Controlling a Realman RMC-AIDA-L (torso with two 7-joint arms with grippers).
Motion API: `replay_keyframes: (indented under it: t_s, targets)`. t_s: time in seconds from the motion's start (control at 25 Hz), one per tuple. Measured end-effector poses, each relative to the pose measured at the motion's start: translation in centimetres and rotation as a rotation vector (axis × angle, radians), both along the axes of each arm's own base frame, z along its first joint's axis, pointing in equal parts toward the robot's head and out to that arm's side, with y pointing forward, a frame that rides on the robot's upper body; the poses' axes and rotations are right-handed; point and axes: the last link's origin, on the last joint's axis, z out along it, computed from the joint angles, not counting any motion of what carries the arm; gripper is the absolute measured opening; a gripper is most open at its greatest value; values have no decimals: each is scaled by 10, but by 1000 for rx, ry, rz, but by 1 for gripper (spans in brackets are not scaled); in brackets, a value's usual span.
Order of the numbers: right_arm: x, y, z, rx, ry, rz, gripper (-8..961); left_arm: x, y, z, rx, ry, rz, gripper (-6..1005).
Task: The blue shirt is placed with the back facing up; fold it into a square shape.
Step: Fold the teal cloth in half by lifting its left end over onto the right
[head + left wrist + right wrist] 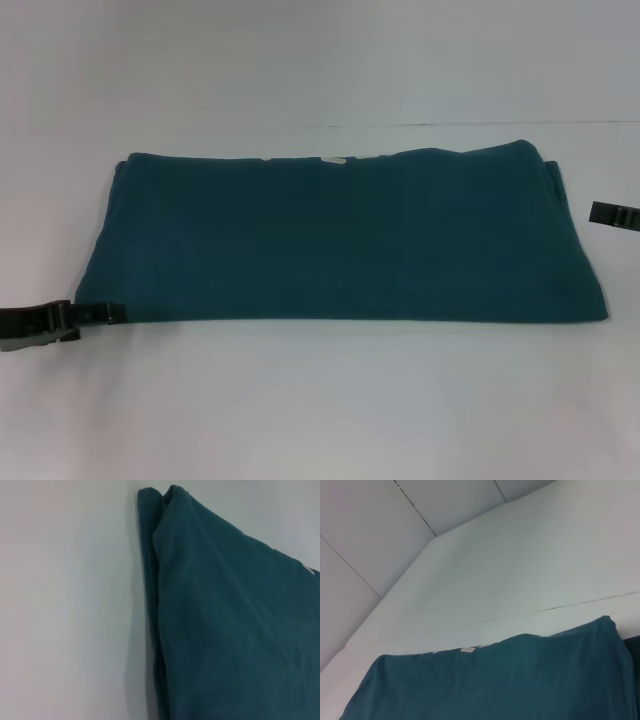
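Head view shows you the shirt [345,235] folded into a wide band flat on the white table [320,400], the left claw [100,314] touching its near left corner and the right claw [614,215] just off its right edge, both open.

Count on the desk [320,400]: one blue shirt [340,240], folded into a wide band. Two grippers in head view: one left gripper [100,313] at the shirt's near left corner, one right gripper [615,215] off its right edge.
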Motion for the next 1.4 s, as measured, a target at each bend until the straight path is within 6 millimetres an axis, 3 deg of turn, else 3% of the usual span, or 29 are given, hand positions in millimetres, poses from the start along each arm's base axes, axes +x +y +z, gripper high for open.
replay_keyframes:
  t_s: [0.84, 1.4]
  targets:
    - [2, -1, 0, 7, 3, -8, 910, 4, 6, -2, 0, 7, -11, 883]
    - [1, -2, 2, 16, 15, -6, 909, 18, 20, -9, -19, 4, -61, 883]
